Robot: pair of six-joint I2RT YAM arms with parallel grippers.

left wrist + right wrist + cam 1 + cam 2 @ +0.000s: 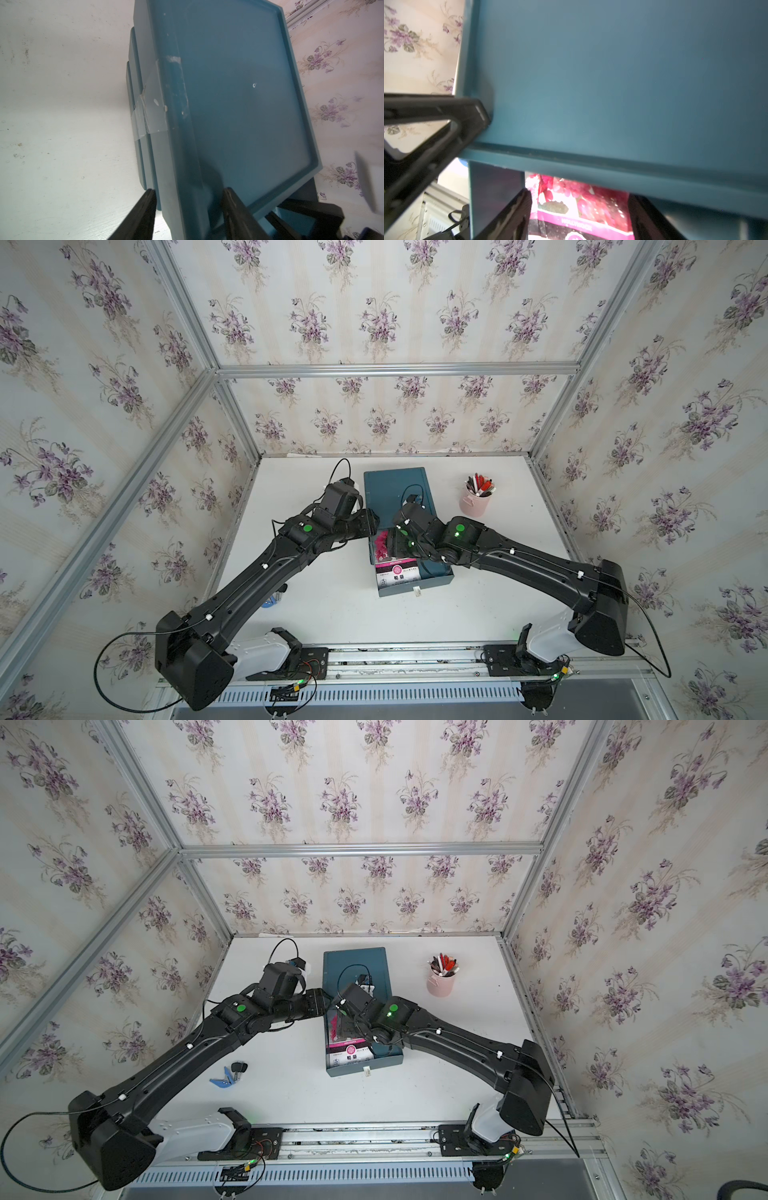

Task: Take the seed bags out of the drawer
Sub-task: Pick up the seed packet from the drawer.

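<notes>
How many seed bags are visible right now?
1: a pink-flower bag lying in the open drawer, near its front. Its far end is under the right arm; others may be hidden beneath it.

Top views high, facing down on table (pixel 332 614), wrist views close, sharing teal drawer unit (pixel 249 104)

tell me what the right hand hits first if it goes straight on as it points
Most likely the pink seed bag lying in the open drawer: it shows between the fingers of the open right hand. The teal cabinet overhangs just above, though depth is unclear.
</notes>
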